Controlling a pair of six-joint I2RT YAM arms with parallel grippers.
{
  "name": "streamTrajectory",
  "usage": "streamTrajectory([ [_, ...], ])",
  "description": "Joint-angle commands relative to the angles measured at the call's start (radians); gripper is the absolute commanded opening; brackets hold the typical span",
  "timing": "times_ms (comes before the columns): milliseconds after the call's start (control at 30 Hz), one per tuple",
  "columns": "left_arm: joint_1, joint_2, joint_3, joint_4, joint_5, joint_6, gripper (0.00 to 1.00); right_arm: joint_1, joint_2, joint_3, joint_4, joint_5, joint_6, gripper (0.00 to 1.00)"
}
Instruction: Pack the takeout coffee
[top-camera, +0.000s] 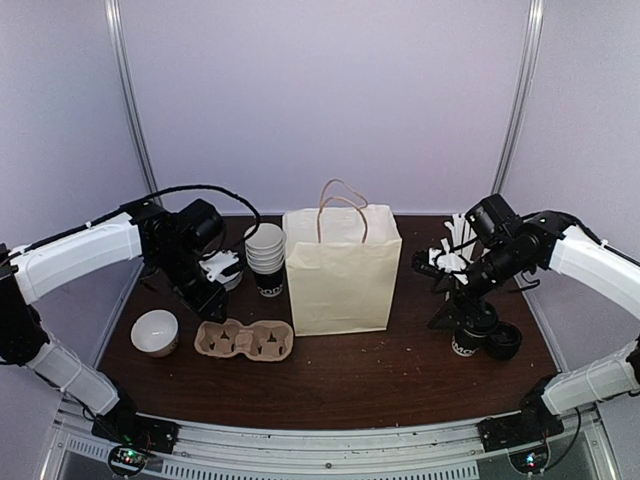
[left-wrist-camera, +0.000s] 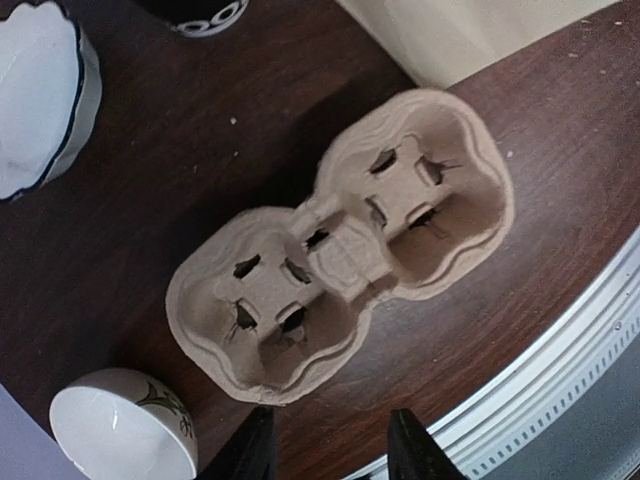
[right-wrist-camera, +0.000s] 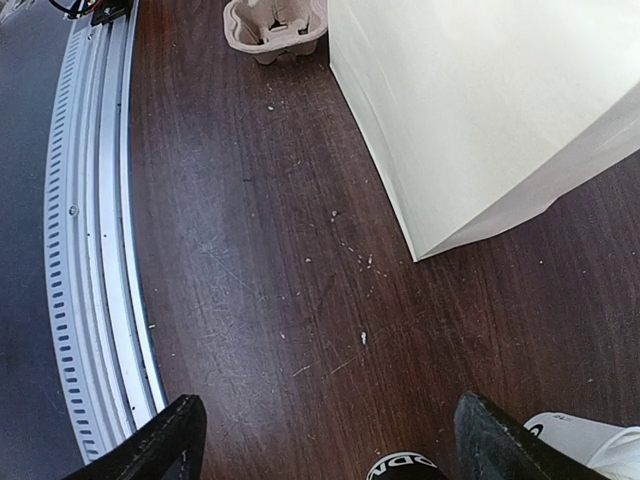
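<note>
The takeout coffee stands upright on the table at about four o'clock from the paper bag, well apart from it, with a dark round object just beside it at its three o'clock; from the overhead view I cannot tell whether that is a lid or another cup. The right gripper hangs tilted, its fingers to the left of the coffee, with its jaws spread wide, and its wrist camera shows only the cup's lettered edge at six o'clock, between the two fingers. The left gripper hovers over the pulp cup carrier, which lies at eight o'clock from the bag, jaws apart and holding nothing. The step in hand looks like the left arm's grasp on the cup carrier. To grasp the coffee well, the right arm should first shift over to the cup, then come down so that the cup sits centred between the fingers. It should then close on the paper wall, not the rim, and squeeze only enough to hold, since a paper cup dents easily. The neighbouring dark object is close, so the outer finger needs to drop cleanly between the two. Any lift should keep the cup upright.
</note>
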Motion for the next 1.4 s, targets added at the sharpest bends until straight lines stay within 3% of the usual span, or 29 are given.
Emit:
streamTrajectory([
  [0, 0.014, 0.085, -0.029, 0.015, -0.175, -0.115, 0.41, -0.003, -0.016, -0.022, 0.034, -0.001, 0.001, 0.90],
  [300, 0.092, 0.165, -0.063, 0.041, -0.243, -0.190, 0.48, -0.012, -0.061, -0.067, 0.066, 0.000, 0.007, 0.90],
  [467, 0.164, 0.181, -0.123, 0.142, -0.156, -0.188, 0.53, -0.012, -0.058, -0.065, 0.061, -0.006, 0.002, 0.90],
  [867, 0.220, 0.246, -0.150, 0.195, -0.115, -0.171, 0.39, -0.012, -0.046, -0.072, 0.065, -0.011, 0.003, 0.90],
  [1000, 0.227, 0.251, -0.145, 0.197, -0.110, -0.163, 0.28, -0.012, -0.043, -0.073, 0.067, -0.010, 0.004, 0.90],
  [1167, 0.227, 0.207, -0.146, 0.168, -0.039, -0.152, 0.13, -0.011, -0.039, -0.072, 0.067, -0.008, 0.004, 0.90],
  [1367, 0.198, 0.058, -0.146, 0.139, 0.116, -0.139, 0.08, -0.015, -0.036, -0.063, 0.057, -0.016, 0.008, 0.90],
])
